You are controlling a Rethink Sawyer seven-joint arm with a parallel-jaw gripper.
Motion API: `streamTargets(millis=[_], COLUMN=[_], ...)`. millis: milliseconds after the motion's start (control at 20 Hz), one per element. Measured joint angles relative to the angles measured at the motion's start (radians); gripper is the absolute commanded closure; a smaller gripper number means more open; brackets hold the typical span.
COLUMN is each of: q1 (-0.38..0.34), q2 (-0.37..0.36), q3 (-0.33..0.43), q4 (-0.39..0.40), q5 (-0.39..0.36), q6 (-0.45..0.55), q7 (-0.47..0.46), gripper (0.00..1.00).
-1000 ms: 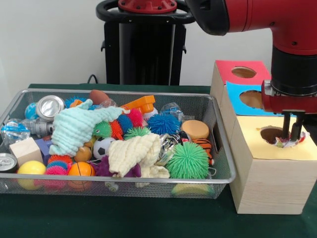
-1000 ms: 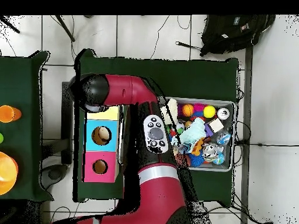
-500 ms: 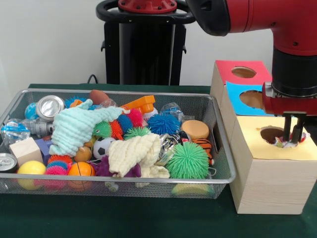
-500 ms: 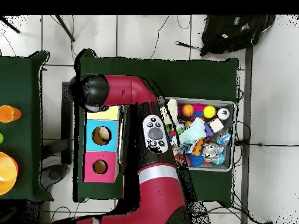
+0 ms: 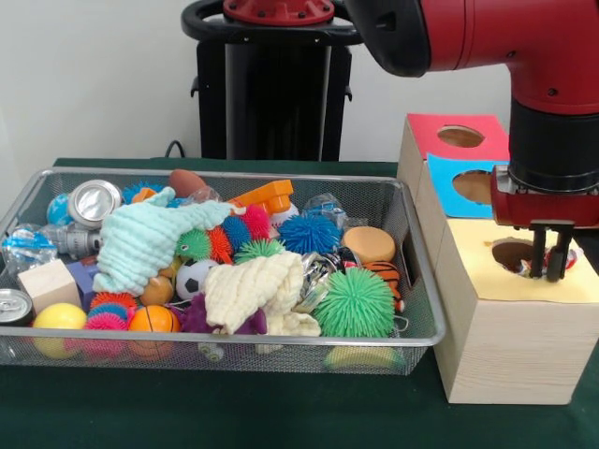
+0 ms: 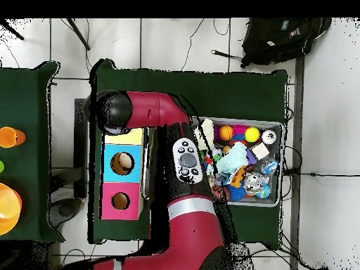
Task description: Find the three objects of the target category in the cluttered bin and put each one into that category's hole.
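Over the yellow hole: the gripper (image 5: 551,273) hangs at the scene's right, its two dark fingers (image 5: 537,253) pointing straight down, a narrow gap between them, pinching nothing that can be seen.
Arm (image 5: 524,56): red and black, coming down from the top right; in the overhead view it covers the yellow box top and hides the gripper.
Bin (image 5: 419,309): wire mesh, long axis left to right, on the green table (image 5: 281,412), just left of the boxes.
Boxes (image 5: 510,351): a wooden row running near to far at the right; the near top is yellow, the middle blue (image 5: 449,178), the far red (image 5: 426,131), each with a round hole.
Wrapper (image 5: 533,272): a crinkled scrap, white with red, lies in the yellow hole (image 5: 517,253) at its near right rim, touching or just below the fingertips; its long axis cannot be told.
Towels: a mint one (image 5: 140,238) lies at the bin's left centre, a cream one (image 5: 255,290) near its front centre, both crumpled.
Spiky balls: a large green one (image 5: 356,304) at the bin's near right, a blue one (image 5: 309,234) behind it.
Cans: one (image 5: 94,201) at the far left on its side, its silver end facing the camera; another (image 5: 13,306) at the near left corner.
Small balls: yellow (image 5: 58,318) and orange (image 5: 153,319) at the near left, a football (image 5: 192,277) between the towels.
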Motion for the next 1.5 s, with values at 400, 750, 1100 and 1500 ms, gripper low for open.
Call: streamTargets(millis=[400, 750, 1100, 1500], q1=[-0.03, -0.079, -0.099, -0.101], q2=[0.002, 0.001, -0.001, -0.019], q3=[0.023, 0.059, 0.067, 0.067], q4=[0.0, 0.0, 0.006, 0.042], q5=[-0.005, -0.034, -0.044, -0.05], q6=[-0.004, -0.005, -0.012, -0.025], q7=[0.0, 0.0, 0.0, 0.0], gripper=[1.0, 1.0, 1.0, 1.0])
